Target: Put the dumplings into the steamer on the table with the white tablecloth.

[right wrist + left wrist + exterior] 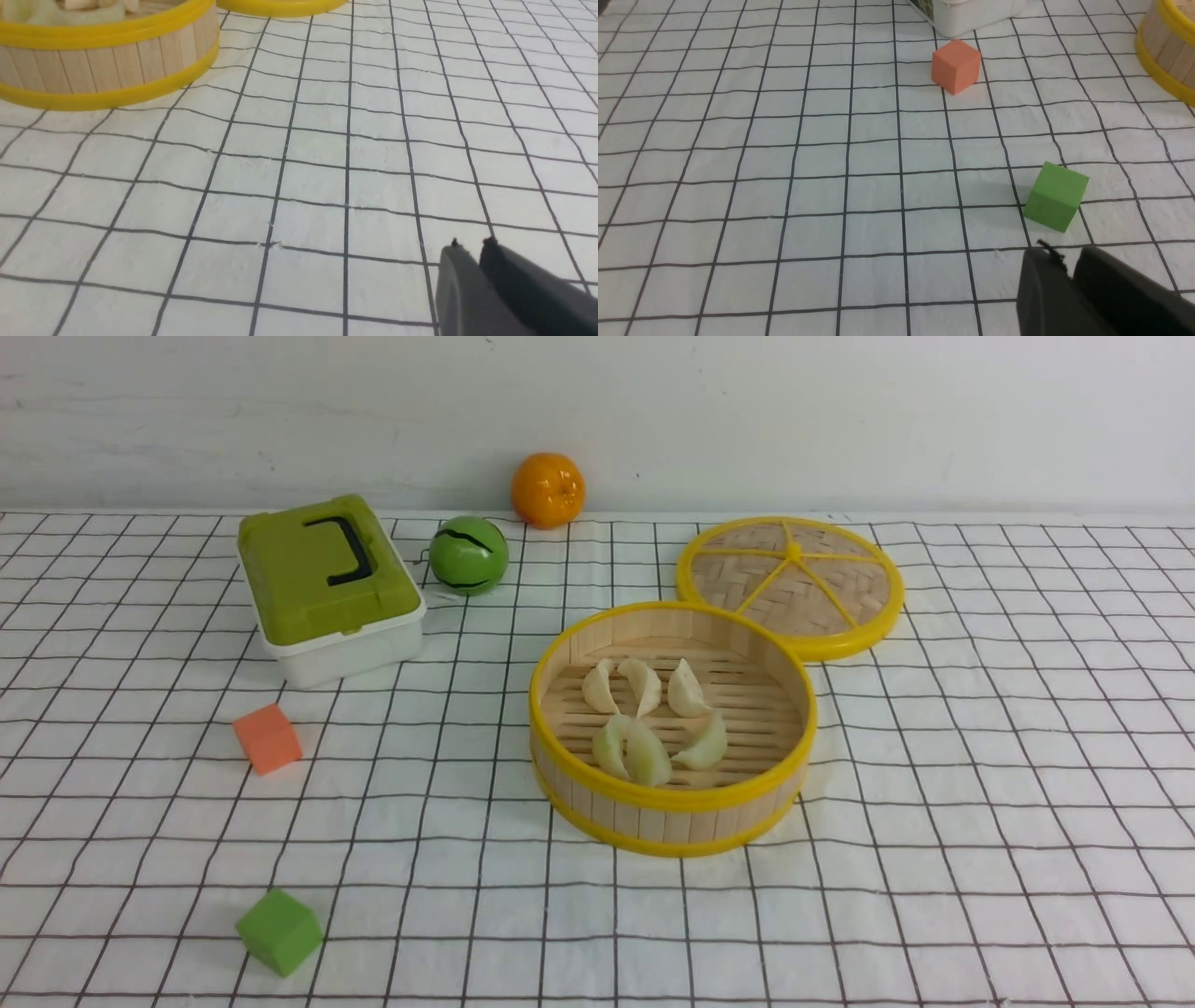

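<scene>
The steamer, a round bamboo basket with yellow rims, stands mid-table on the white tablecloth. Several dumplings, cream-white and pale green, lie on its slatted floor. Neither arm shows in the front view. My left gripper hovers over bare cloth near a green cube, its tips a small gap apart with nothing between them; the steamer's wall shows far off. My right gripper hangs over bare cloth, away from the steamer, tips a narrow slit apart and empty.
The woven lid lies behind the steamer. A green-lidded white box, a green ball and an orange sit at the back left. An orange cube and a green cube lie front left.
</scene>
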`<state>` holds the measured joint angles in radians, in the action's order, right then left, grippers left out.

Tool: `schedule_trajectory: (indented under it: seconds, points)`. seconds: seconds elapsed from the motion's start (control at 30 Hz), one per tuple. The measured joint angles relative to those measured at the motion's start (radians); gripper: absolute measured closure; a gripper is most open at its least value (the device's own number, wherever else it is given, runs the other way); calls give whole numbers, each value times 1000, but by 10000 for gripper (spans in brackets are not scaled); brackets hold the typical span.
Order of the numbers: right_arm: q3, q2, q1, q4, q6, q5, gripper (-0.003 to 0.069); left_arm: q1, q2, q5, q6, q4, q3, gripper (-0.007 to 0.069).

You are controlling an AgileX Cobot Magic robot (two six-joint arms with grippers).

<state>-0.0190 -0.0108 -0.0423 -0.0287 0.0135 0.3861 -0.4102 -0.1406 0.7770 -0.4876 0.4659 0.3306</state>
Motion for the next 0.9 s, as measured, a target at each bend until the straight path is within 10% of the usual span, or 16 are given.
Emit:
schedule_trajectory:
  seconds: [0.67, 0.9]
  points:
    - [0, 0, -5, 14, -55, 0, 572, 0, 0, 0, 0, 0, 0, 508]
    - [0, 0, -5, 14, -55, 0, 681, 0, 0, 0, 0, 0, 0, 499]
